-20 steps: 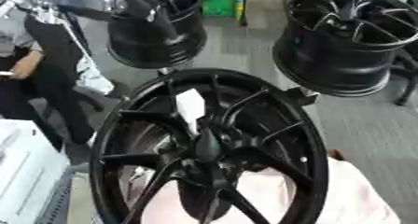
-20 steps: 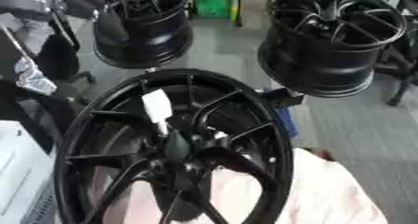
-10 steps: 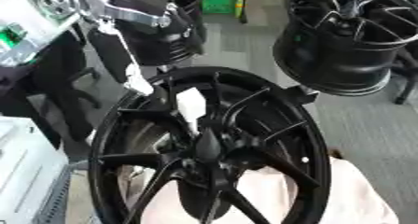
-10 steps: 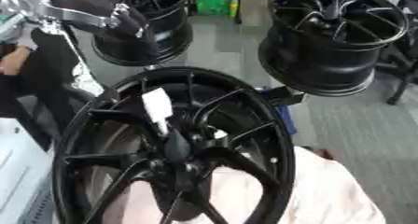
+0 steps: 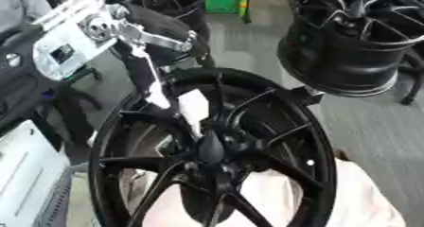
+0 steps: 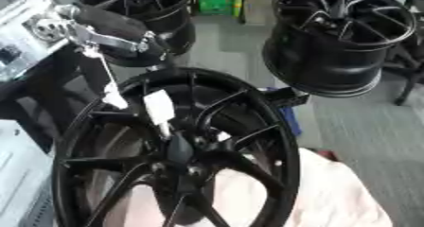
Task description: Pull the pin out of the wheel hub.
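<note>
A large black spoked wheel hub [image 5: 248, 126] fills the foreground, tilted toward me on a pale pink cloth. A white pin with a flat white top [image 5: 192, 109] stands out of it just above the hub's centre [image 5: 211, 148]. My left hand [image 5: 151, 79] reaches down from the upper left on a silver and black arm. A long straight finger with a white tip [image 6: 113, 100] ends just left of the pin, apart from it. Nothing is between the fingers. My right hand shows in neither view.
Two more black wheels stand behind: one at the upper right [image 5: 356, 37], one at the top left [image 6: 141, 4] behind my arm. A green box [image 5: 224, 1] sits on the grey floor between them. A white-grey case [image 5: 25, 174] lies at the lower left.
My left arm has come in from the upper left and dropped toward the hub; its fingertip now hangs close beside the white pin. The pin and hub have not moved.
</note>
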Controlling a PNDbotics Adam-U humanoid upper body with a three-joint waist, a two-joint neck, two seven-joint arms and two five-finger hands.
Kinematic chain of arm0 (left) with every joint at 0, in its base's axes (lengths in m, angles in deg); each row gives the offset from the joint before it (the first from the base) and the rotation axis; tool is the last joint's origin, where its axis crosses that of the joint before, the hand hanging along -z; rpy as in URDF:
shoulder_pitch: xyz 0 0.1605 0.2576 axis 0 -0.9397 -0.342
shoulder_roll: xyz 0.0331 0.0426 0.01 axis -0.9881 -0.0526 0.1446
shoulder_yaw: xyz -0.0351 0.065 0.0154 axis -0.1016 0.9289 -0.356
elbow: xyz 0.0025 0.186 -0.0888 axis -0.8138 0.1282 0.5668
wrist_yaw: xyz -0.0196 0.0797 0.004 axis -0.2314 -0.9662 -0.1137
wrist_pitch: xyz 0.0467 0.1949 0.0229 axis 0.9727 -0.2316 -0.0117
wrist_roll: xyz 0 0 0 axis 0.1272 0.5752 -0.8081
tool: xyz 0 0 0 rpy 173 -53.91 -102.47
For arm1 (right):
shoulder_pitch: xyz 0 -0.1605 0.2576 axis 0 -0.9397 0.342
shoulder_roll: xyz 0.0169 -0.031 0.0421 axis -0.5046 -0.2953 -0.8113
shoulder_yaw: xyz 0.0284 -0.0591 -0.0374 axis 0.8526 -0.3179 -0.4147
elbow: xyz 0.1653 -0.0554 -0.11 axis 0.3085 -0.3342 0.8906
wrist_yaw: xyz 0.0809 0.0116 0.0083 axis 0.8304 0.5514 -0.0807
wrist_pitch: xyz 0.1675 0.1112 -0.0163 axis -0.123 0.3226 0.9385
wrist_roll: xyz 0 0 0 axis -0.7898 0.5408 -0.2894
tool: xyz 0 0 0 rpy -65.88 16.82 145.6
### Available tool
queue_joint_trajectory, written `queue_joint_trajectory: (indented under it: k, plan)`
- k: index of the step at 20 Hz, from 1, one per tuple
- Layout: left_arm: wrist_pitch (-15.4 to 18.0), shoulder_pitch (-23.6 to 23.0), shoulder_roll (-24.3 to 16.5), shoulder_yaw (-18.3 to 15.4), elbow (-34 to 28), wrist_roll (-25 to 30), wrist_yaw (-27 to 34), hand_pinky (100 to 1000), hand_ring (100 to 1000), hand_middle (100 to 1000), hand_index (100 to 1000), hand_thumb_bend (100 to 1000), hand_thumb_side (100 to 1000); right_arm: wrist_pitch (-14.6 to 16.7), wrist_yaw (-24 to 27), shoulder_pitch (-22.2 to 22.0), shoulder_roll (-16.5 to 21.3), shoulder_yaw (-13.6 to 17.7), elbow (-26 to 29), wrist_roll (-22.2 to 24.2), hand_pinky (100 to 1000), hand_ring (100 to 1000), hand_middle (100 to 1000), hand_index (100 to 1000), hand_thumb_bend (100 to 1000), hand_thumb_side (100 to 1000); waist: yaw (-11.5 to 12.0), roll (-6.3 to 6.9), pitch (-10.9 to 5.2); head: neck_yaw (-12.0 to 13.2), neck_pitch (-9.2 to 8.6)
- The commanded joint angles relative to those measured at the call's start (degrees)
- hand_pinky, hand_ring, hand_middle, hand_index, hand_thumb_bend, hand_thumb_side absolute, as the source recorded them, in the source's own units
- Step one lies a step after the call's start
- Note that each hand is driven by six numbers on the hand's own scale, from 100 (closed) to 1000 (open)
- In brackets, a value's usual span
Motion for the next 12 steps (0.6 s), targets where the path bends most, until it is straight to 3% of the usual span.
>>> queue_joint_trajectory:
  k: [1,12]
  plan:
    - [8.8,0.8,-0.2,-0.2,0.9,7.5,-0.6,863,842,766,876,503,248,0.2,0.2,0.7,1.2,0.7,0.9,-0.2,769,669,595,746,100,743,-0.2,0.03,-0.62,0.1,-0.37]
    - [8.9,0.0,0.8,1.2,2.8,7.5,0.5,853,821,731,843,433,240,0.3,0.3,0.8,0.7,0.9,0.9,-1.0,769,667,594,745,100,744,-0.6,0.16,-0.25,0.3,-0.2]
